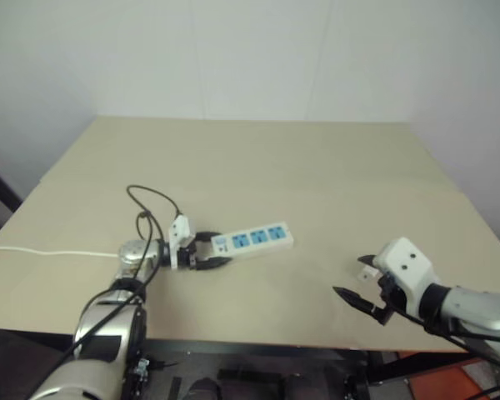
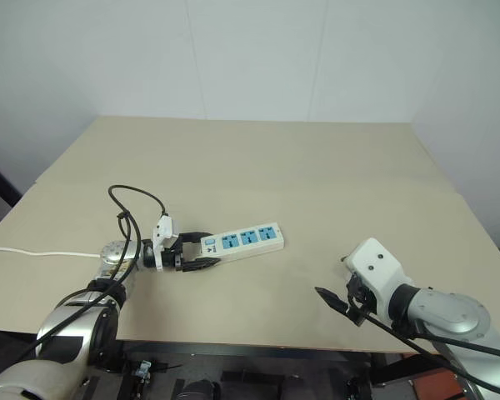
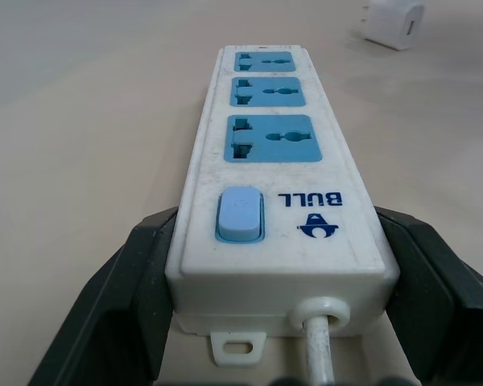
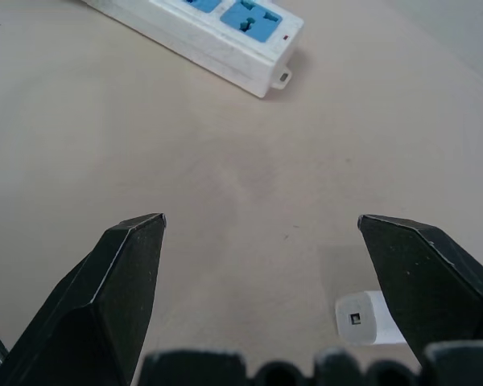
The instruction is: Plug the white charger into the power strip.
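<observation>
On table (image 1: pixel 317 167) | left gripper (image 1: pixel 204 251) straddles power strip (image 1: pixel 252 238) — clamped | right gripper (image 4: pixel 262 241) agape by white charger (image 4: pixel 369 318)

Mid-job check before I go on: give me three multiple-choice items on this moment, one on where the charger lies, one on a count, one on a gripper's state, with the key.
1. Where does the white charger lie?
A. on the table beside the right gripper
B. plugged into the power strip
C. between the left gripper's fingers

2. How many blue socket faces does the power strip carry?
A. two
B. three
C. five

3. How does the right gripper stand?
A. shut on the charger
B. shut on the cord
C. open, holding nothing

Key: 1 A, the charger rests on the table by one finger of that gripper, far from the strip. 2 B, the left wrist view shows three in a row. 3 C, bare table shows between its spread fingers.
</observation>
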Robot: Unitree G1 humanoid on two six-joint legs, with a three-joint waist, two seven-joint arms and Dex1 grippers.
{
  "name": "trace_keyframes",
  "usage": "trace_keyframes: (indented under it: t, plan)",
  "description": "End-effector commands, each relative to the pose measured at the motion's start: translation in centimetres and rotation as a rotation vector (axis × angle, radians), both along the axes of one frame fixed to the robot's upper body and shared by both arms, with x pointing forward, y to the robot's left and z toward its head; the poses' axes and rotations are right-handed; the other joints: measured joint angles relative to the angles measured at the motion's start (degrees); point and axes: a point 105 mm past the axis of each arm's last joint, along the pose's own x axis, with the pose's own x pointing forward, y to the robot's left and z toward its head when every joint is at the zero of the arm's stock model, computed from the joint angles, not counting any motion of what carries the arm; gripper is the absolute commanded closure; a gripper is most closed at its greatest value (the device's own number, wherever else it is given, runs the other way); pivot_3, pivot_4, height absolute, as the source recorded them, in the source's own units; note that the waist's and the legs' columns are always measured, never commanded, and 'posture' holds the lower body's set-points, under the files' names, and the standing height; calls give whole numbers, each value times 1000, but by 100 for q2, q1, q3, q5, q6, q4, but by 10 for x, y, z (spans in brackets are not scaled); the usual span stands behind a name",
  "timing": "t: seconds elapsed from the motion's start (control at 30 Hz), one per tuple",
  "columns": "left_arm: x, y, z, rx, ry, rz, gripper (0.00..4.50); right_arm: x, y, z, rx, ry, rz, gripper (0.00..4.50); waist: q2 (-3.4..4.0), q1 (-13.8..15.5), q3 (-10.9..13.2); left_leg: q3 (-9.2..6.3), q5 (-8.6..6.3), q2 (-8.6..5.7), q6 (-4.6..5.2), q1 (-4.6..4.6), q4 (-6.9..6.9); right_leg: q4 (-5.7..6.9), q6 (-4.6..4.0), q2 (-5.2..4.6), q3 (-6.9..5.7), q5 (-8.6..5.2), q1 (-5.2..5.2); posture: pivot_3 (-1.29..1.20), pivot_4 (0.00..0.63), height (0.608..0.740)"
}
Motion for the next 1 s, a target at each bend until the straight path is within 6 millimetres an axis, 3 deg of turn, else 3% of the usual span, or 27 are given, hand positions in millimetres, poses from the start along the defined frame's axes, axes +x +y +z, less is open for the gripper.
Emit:
trace_keyframes:
  t: [0.03,0.27,0.43,0.6,0.73,1.0]
  plan:
    - [-6,0,4,30,29,-91,1241,1,0,10,-30,-32,19,0,0,6,0,0,0,0,0,0,0,0,0,0,0,0,0,0,150,740]
    - [-11,1,8,56,23,-161,1241,8,-20,21,-392,-68,272,0,0,4,1,2,0,1,0,0,0,-3,3,0,-2,-2,-2,0,150,740]
    - [-12,-1,8,55,9,-172,1241,23,-39,25,-740,-95,613,0,2,-36,2,5,0,1,0,1,0,-6,5,-1,-1,-3,-3,0,150,740]
    - [-14,0,6,61,0,-173,1241,44,-33,30,-912,-67,913,0,2,-132,8,5,0,4,-1,2,-4,-8,6,1,-1,-3,-3,0,150,740]
    - [-16,4,3,96,-16,-181,1241,57,-30,23,-1048,-13,1095,0,1,-137,10,5,0,4,-1,3,-5,-3,2,1,-1,-1,-7,0,150,740]
    - [-18,11,2,92,-15,-160,1241,78,-28,8,-1219,37,1234,0,4,-118,11,5,0,2,-1,4,-4,4,-34,0,-1,20,-12,0,150,740]
